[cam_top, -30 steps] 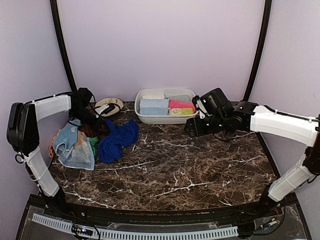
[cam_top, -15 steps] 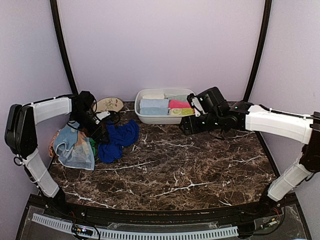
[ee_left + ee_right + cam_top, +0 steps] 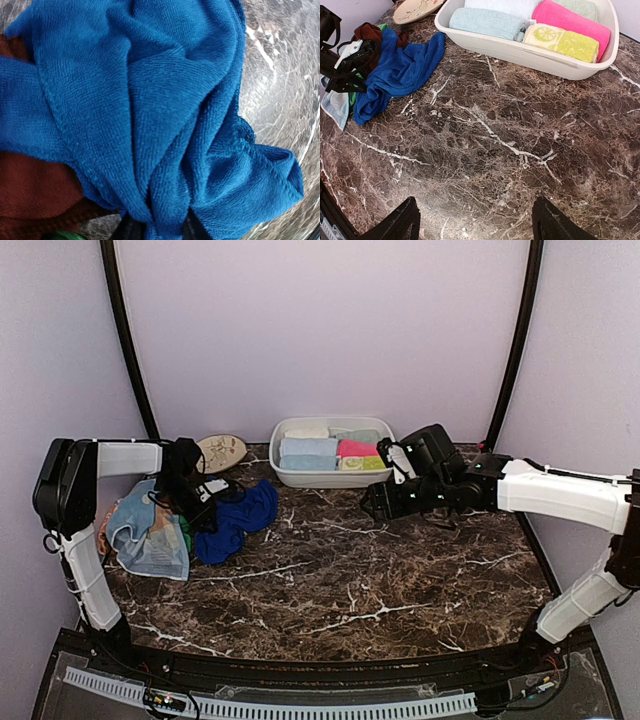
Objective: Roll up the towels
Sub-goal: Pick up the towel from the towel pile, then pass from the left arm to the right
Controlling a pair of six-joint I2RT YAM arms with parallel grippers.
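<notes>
1. My left hand (image 3: 155,229) pinches a fold of the royal blue towel (image 3: 150,100), which lies bunched on the left side of the worktop (image 3: 495,150), partly over the rust-brown towel (image 3: 30,185).
2. I should lift it slowly, so the rust-brown towel does not drag along.
3. My right hand (image 3: 475,225) hangs spread above bare worktop. I'd lay the towel flat there, then roll it.

Left hand (image 3: 203,506) pinched closed; right hand (image 3: 477,222) spread wide.
</notes>
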